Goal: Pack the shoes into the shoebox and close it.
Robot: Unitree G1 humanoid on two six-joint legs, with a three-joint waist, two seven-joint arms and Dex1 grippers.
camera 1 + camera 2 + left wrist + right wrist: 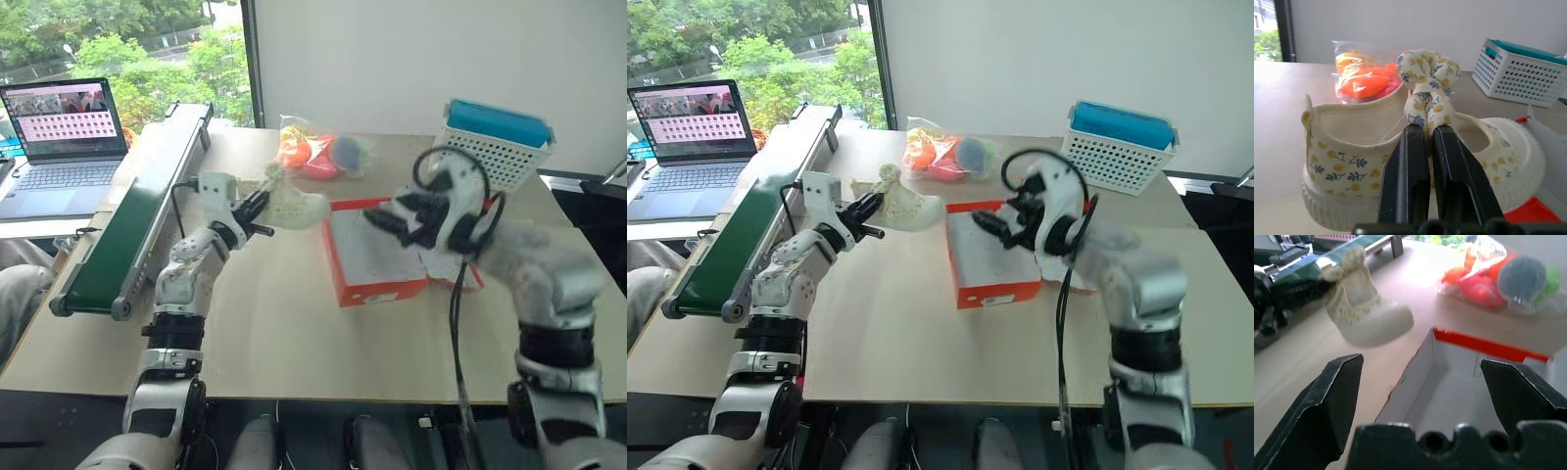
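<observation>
Right tool (392,217) nearest, jaws wide, empty, hovering over the open shoebox (372,257) mid-surface. Left tool (257,210) clamped on the bow strap of one shoe (294,206), held in air just beside the box's left edge. Box looks empty; both shoes still to pack, lid not closed. Second shoe not spotted.

Cream printed cloth shoe (1420,161) with ribbed rubber sole; matt cardboard shoebox (377,257); glossy clear plastic bag (1364,73); perforated plastic basket (495,145); smooth matt surface (284,323).
</observation>
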